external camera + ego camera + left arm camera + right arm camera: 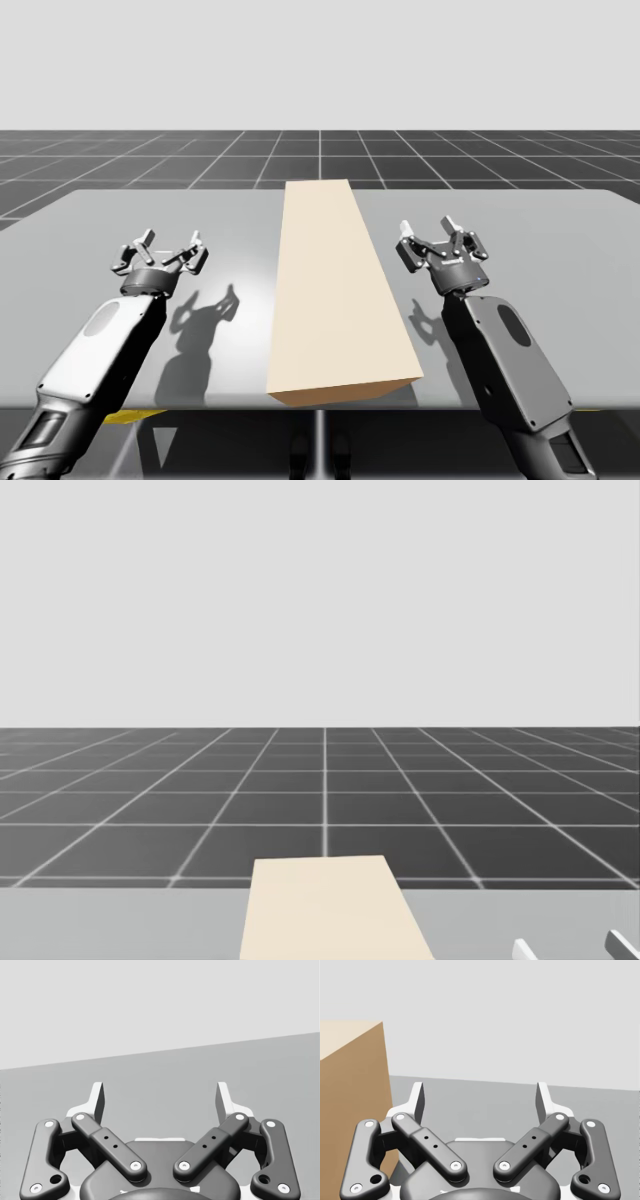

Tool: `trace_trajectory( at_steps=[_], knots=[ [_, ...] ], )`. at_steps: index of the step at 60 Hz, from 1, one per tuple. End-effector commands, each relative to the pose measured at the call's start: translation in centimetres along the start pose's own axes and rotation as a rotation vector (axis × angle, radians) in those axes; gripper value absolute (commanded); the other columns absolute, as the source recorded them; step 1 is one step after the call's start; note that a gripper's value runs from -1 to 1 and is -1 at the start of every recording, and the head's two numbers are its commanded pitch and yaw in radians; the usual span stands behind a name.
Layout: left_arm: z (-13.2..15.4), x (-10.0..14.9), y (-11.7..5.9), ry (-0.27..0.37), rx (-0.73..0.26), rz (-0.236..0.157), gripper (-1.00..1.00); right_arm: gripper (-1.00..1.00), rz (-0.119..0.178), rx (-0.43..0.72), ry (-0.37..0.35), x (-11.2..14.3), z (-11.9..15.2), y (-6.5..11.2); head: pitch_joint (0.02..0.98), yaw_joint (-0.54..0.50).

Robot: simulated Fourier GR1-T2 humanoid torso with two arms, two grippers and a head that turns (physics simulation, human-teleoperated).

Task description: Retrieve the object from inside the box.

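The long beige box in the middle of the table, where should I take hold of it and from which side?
Probably its two long side walls, near mid-length, one arm from each side. The beige box lies lengthwise between my left gripper and right gripper, both open, and looks too broad for one pair of fingers. Its top shows no flap or handle.

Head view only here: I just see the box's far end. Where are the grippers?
Observer: In the high view the left gripper is left of the box, apart from it and open.
Operator: Right one?
Observer: The right gripper is right of the box, also apart and open.
Operator: Box open?
Observer: It looks shut: the top is one flat, unbroken face running from the table's near edge toward the far one.
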Motion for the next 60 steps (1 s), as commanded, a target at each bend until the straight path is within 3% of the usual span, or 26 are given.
trace_trajectory(
  at_steps=[1,6,9,11,12,14,16,18,19,24,25,36,39,42,50,55,60],
  knots=[
    [-0.1,-0.1,0.2,0.002,0.001,-0.002,-1.00,-1.00,0.005,-0.033,-0.023,0.1,0.2,-0.1,0.126,0.01],
    [-0.1,-0.1,0.3,-0.001,0.001,-0.001,-1.00,-1.00,-0.003,-0.010,-0.035,0.7,0.3,-0.1,0.125,0.01],
    [-0.2,-0.1,0.4,0.010,-0.018,0.003,-1.00,-1.00,0.016,-0.001,-0.024,0.7,0.3,-0.2,0.126,0.01],
    [-0.3,-0.4,0.4,0.060,-0.071,0.007,-1.00,-1.00,-0.004,0.028,0.003,0.8,0.4,-0.3,0.126,0.01],
    [-0.3,-0.7,0.4,0.116,-0.131,0.005,-1.00,-1.00,-0.011,0.054,0.028,0.8,0.4,-0.3,0.126,0.01],
    [-0.3,-1.0,0.2,0.147,-0.182,-0.009,-1.00,-1.00,-0.014,0.091,0.051,0.7,0.5,-0.3,0.126,0.01],
    [-0.2,-1.4,-0.1,0.188,-0.257,-0.023,-1.00,-1.00,0.003,0.153,0.086,0.5,0.6,-0.2,0.126,0.01],
    [0.0,-1.6,-0.6,0.193,-0.290,-0.052,-1.00,-1.00,0.033,0.204,0.101,0.3,0.8,0.0,0.127,0.01],
    [0.1,-1.6,-0.8,0.197,-0.309,-0.055,-1.00,-1.00,0.034,0.214,0.105,0.2,0.8,0.1,0.127,0.01],
    [1.1,-1.5,-2.3,0.197,-0.429,-0.086,-1.00,-1.00,0.035,0.307,0.132,-0.2,1.2,1.1,0.127,0.00],
    [1.5,-1.4,-2.9,0.187,-0.474,-0.109,-1.00,-1.00,0.036,0.348,0.138,-0.3,1.4,1.6,0.127,0.00],
    [4.6,-0.2,-7.1,0.126,-0.657,-0.172,-1.00,-1.00,0.068,0.541,0.129,-1.0,2.7,4.1,0.126,0.00],
    [5.4,0.0,-8.1,0.119,-0.704,-0.170,-1.00,-1.00,0.055,0.586,0.115,-1.1,2.9,4.5,0.126,-0.01],
    [6.1,0.2,-9.1,0.111,-0.734,-0.177,-1.00,-1.00,0.074,0.612,0.097,-1.2,3.2,4.9,0.126,-0.01],
    [7.9,0.8,-11.4,0.098,-0.827,-0.173,-1.00,-1.00,0.059,0.702,0.073,-1.2,3.9,5.9,0.125,-0.02],
    [8.7,1.1,-12.3,0.092,-0.862,-0.172,-1.00,-1.00,0.067,0.714,0.062,-1.2,4.0,6.2,0.124,-0.02],
    [9.9,1.6,-13.6,0.089,-0.915,-0.147,-1.00,-1.00,0.072,0.721,0.049,-1.3,4.0,6.3,0.123,-0.02]
  ],
)
